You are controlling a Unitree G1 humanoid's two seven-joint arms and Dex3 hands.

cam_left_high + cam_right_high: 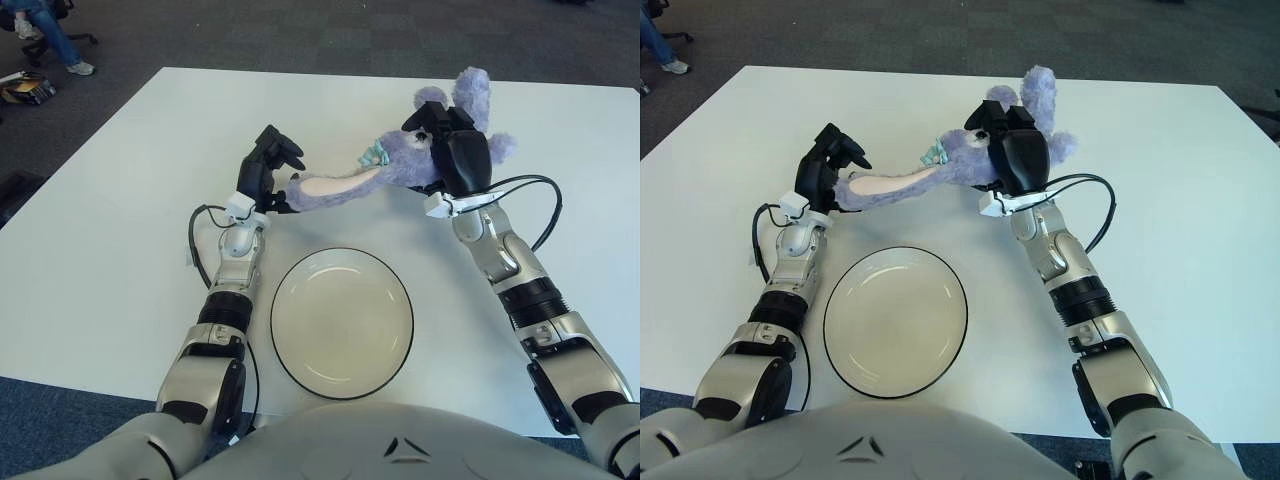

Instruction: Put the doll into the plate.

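A purple plush bunny doll is between both hands above the white table, behind the plate. My right hand is shut on its body, with a limb sticking up past the fingers. The doll's long pale-lined ear reaches left to my left hand, whose fingers are beside its tip. A round cream plate with a dark rim lies on the table in front of me, below the doll, with nothing in it.
The table's far edge meets dark carpet. At the far left a seated person's legs and a chair show. Black cables loop beside both wrists.
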